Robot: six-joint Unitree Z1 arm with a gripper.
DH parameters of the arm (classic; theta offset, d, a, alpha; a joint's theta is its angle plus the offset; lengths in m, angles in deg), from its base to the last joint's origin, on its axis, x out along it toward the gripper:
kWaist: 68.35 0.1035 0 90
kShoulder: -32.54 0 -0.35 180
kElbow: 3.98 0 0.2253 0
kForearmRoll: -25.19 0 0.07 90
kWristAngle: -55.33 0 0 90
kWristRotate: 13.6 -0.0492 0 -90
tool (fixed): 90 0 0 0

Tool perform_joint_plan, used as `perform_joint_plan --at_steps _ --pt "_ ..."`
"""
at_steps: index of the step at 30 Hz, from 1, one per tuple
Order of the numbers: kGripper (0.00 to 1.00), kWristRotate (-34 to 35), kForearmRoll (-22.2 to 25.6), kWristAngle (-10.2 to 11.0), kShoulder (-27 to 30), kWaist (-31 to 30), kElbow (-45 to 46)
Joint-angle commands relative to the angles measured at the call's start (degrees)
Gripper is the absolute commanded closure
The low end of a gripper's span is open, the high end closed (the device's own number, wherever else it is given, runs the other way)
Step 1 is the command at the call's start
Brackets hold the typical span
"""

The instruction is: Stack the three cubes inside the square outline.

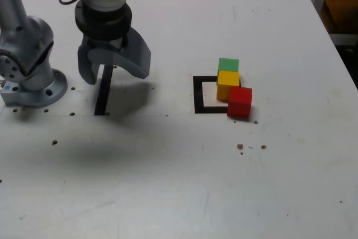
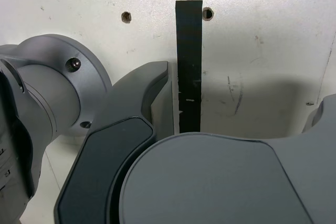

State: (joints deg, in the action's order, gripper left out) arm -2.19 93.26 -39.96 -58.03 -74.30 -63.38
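The red cube (image 1: 240,102), yellow cube (image 1: 227,84) and green cube (image 1: 228,65) line up front-to-back; the hand (image 1: 113,71) hangs spread, empty.

No text, label, brand, number or sign can be read in either view.
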Motion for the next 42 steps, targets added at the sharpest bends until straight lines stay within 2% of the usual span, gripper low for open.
perform_joint_plan --at_steps 1,16,18,23,28,35,42 --pt "0.0 -0.1 0.4 -0.2 0.4 0.1 0.1" --pt "0.0 -1.4 1.6 -2.3 2.4 1.1 -1.0" --pt "0.01 -1.9 2.7 -2.4 3.1 1.7 -3.1" --pt "0.01 -1.0 9.2 -1.2 2.3 0.3 -15.4" --pt "0.01 0.2 11.4 -0.6 -2.2 -2.9 -24.7" --pt "0.01 0.5 17.8 0.9 -13.4 -8.1 -43.5" --pt "0.0 -0.4 21.6 1.4 -22.8 -9.4 -55.4"
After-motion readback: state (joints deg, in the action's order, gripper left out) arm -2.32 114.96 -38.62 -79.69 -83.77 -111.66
